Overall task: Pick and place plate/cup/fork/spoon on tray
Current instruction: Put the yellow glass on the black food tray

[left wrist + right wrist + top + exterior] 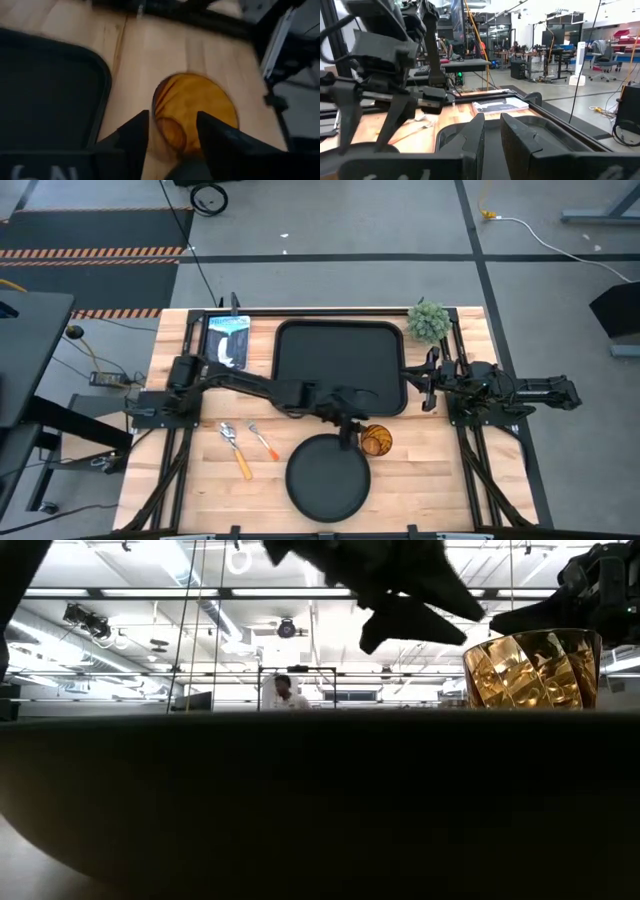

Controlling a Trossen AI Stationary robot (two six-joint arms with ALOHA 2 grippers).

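The amber cup (376,440) stands upright on the wood table, near the tray's near right corner; it also shows in the low view (530,670). My left gripper (352,432) is open just above and left of it. In the left wrist view its fingers (137,132) stand on either side of the cup's near rim (172,107), without showing any touch. The round black plate (327,477) lies at the near middle. The fork (263,442) and spoon (235,448) lie left of the plate. The black tray (340,365) lies at the far middle. My right gripper (425,385) waits at the tray's right edge, its fingers a narrow gap apart (491,131).
A fuzzy green plant ball (428,322) stands at the tray's far right corner. A blue-white packet (228,340) lies left of the tray. The plate's rim fills the lower part of the low view (300,810). A person shows far off in the room (287,692).
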